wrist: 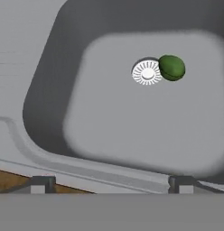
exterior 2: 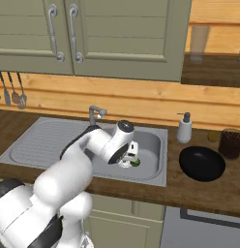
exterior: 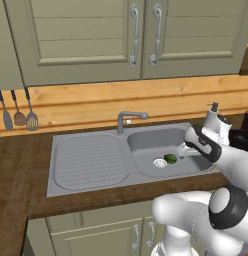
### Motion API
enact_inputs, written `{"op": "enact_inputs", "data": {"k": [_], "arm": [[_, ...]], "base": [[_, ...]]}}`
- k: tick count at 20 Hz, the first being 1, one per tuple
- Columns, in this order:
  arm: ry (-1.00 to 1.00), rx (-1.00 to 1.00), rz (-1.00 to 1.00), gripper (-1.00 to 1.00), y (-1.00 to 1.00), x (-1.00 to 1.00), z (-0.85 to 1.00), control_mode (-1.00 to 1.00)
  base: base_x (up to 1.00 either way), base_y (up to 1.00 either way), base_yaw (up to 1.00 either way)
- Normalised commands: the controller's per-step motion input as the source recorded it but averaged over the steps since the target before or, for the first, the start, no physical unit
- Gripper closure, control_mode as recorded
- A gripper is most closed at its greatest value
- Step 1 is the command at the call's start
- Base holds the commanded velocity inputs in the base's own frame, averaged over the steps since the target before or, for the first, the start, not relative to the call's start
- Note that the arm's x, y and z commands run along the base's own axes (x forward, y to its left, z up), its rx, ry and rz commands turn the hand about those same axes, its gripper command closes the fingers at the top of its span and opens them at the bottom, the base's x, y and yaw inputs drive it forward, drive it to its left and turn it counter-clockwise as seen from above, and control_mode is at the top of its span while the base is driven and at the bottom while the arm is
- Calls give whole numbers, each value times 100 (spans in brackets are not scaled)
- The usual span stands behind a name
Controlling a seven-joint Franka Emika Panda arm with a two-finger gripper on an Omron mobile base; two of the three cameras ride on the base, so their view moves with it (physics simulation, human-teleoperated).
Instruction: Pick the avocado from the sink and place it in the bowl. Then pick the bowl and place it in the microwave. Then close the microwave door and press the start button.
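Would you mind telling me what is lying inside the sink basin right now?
The sink basin holds the avocado, lying on the floor against the round drain. In the right base view the arm covers part of the basin floor, so that part can't be checked there.

From your right base view, the arm covers part of the avocado (exterior 2: 136, 162) and the sink (exterior 2: 156, 145) basin; the dark jar (exterior 2: 232, 143) is clipped at the edge.
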Motion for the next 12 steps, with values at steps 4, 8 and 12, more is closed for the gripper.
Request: {"op": "enact_inputs", "data": {"k": [4, 8, 12], "arm": [[10, 0, 0, -100, -17, 41, -14, -100], [9, 0, 0, -100, -9, 36, -20, -100], [4, -1, 0, -100, -6, 35, -30, -100]], "base": [[0, 0, 0], [0, 0, 0], [0, 0, 0]]}}
